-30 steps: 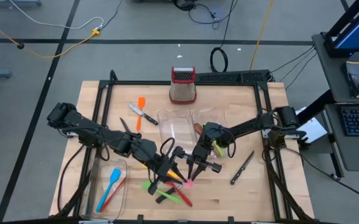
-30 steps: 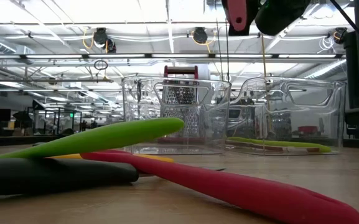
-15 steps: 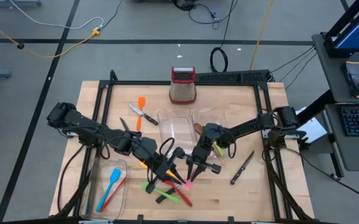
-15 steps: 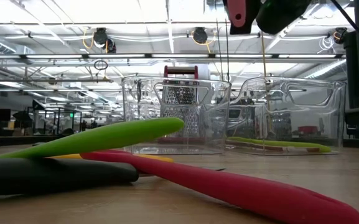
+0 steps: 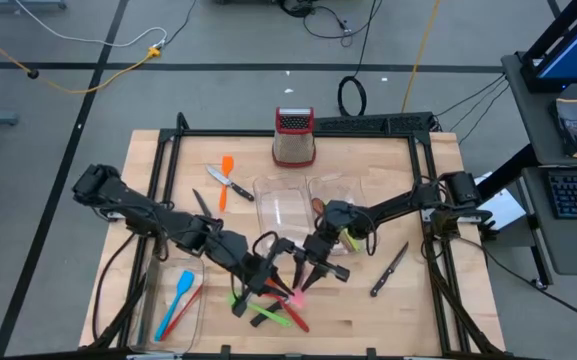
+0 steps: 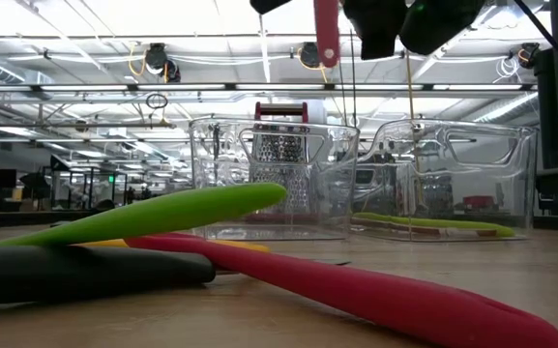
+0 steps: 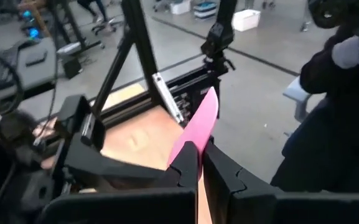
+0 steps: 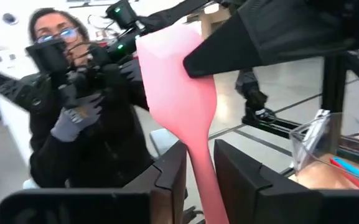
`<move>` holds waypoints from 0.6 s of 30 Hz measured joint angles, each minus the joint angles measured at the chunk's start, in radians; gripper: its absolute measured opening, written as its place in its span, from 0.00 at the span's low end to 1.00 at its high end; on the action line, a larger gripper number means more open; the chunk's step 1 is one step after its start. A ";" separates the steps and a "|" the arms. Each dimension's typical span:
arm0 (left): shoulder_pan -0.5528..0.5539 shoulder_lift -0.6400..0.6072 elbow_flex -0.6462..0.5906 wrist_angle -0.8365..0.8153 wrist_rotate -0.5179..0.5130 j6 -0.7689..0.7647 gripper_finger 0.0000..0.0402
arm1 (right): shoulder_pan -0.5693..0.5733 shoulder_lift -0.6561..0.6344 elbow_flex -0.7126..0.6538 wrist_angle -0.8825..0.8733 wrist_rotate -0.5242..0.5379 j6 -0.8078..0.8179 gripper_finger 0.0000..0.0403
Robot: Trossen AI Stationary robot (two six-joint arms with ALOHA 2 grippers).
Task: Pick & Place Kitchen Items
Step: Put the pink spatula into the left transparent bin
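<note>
Looks like a mid-air handover of the pink spatula (image 8: 178, 93), low centre of the bench (image 5: 428, 300), just above the pile of loose utensils. The left gripper (image 7: 200, 163) has its jaws clamped tight on the blade end: in its wrist view the pink blade sticks out past the closed tips. The right gripper (image 8: 199, 165) has its jaws straddling the handle with a bit of daylight either side, so I'd say it's letting go rather than gripping. My guess at why both are on it: one arm lifted it off the pile and is passing it across so the other can carry it to a tray on its own side.

Orientation: in the low view the spatula (image 6: 327, 29) hangs close to vertical at the top of the frame, long axis up-down, clear of everything on the bench. From the right wrist view the broad blade points away from that gripper toward the left one.

Below it, around 6 o'clock on the bench, a green spatula (image 6: 162, 215), a red one (image 6: 356, 290) and a dark handle (image 6: 75, 273) lie crossed over each other. A clear tray (image 5: 173, 300) at roughly 7 o'clock holds a blue spatula (image 5: 181, 290). Two more clear trays (image 5: 288, 200) sit mid-bench, with the grater (image 5: 293, 137) at 12 o'clock. A knife (image 5: 388, 270) lies at about 4 o'clock
</note>
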 joint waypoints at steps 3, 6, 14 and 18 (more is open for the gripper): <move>-0.013 -0.009 0.002 -0.012 -0.054 -0.027 0.00 | 0.003 0.000 0.000 0.004 0.037 0.016 0.20; -0.044 -0.030 0.000 -0.052 -0.119 -0.058 0.00 | 0.003 0.000 0.000 0.005 0.064 0.014 0.21; -0.139 -0.053 -0.003 -0.127 -0.298 -0.153 0.00 | -0.011 -0.033 0.003 0.020 0.149 -0.008 0.25; -0.182 -0.064 -0.002 -0.135 -0.406 -0.189 0.00 | -0.020 -0.035 0.004 0.013 0.202 -0.024 0.26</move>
